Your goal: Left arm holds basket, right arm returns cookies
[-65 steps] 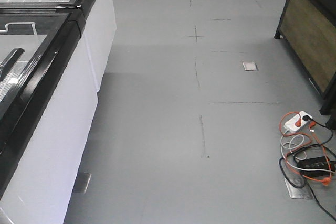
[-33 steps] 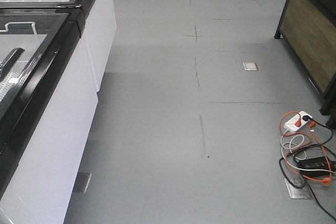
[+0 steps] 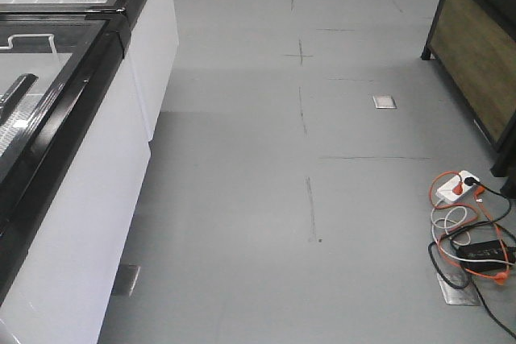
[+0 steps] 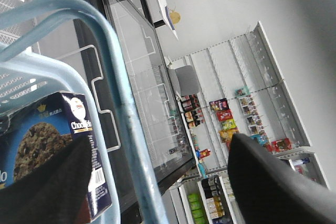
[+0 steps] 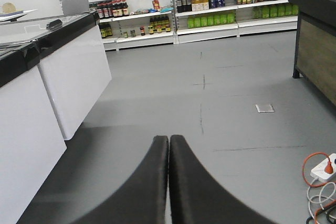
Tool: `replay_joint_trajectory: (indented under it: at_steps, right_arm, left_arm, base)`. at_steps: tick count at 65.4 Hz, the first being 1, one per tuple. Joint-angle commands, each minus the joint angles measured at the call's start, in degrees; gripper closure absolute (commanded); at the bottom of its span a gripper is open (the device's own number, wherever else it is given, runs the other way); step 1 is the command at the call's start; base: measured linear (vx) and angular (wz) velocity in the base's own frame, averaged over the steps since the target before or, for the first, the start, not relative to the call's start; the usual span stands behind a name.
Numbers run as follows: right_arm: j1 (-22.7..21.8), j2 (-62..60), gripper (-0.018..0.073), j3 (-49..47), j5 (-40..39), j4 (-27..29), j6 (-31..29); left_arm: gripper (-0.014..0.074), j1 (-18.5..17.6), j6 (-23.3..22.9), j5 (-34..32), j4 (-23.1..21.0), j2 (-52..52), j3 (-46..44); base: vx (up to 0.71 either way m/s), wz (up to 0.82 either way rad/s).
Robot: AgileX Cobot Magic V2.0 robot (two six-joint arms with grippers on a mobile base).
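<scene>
In the left wrist view the light blue basket (image 4: 31,72) fills the left side. Its arched handle (image 4: 123,108) runs down between the two black fingers of my left gripper (image 4: 160,140), which stand wide apart and open. The handle touches neither pad in view. The cookies (image 4: 47,135), a dark navy carton with a cookie picture and a barcode panel, lie inside the basket, partly behind the left finger (image 4: 47,187). My right gripper (image 5: 169,139) is shut with nothing between its fingers and hangs over bare grey floor. Neither gripper shows in the front view.
A white chest freezer (image 3: 81,199) with black-framed glass lids lines the left side. A wood-panelled unit (image 3: 484,54) stands at the right. An orange cable, power strip (image 3: 458,189) and black adapter lie on the floor at right. Stocked shelves (image 5: 210,9) line the far wall.
</scene>
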Motion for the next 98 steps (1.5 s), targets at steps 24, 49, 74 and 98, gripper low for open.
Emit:
replay_joint_trajectory:
  at_steps: [24,49,74,98]
  right_arm:
    - [0.0,-0.2,0.0567,1.2,-4.0,-0.1,-0.1]
    - [0.0,-0.2,0.0567,1.2,-4.0,-0.1,-0.1]
    - [0.0,-0.2,0.0567,1.2,-4.0,-0.1,-0.1]
    - [0.0,-0.2,0.0567,1.2,-4.0,-0.1,-0.1]
  left_arm:
    - [0.0325,0.0,-0.4,-3.4,1.4,1.0,-4.2]
    - [0.0606,0.0,-0.4,0.8,1.4,1.0,-4.2]
    - [0.0605,0.0,-0.4,10.3,1.4,-2.7,-4.2]
    - [0.0605,-0.1,-0.1,27.3,1.4,-7.2,-4.2]
  base:
    - [0.00,0.00]
    - [0.00,0.00]
    - [0.00,0.00]
    - [0.00,0.00]
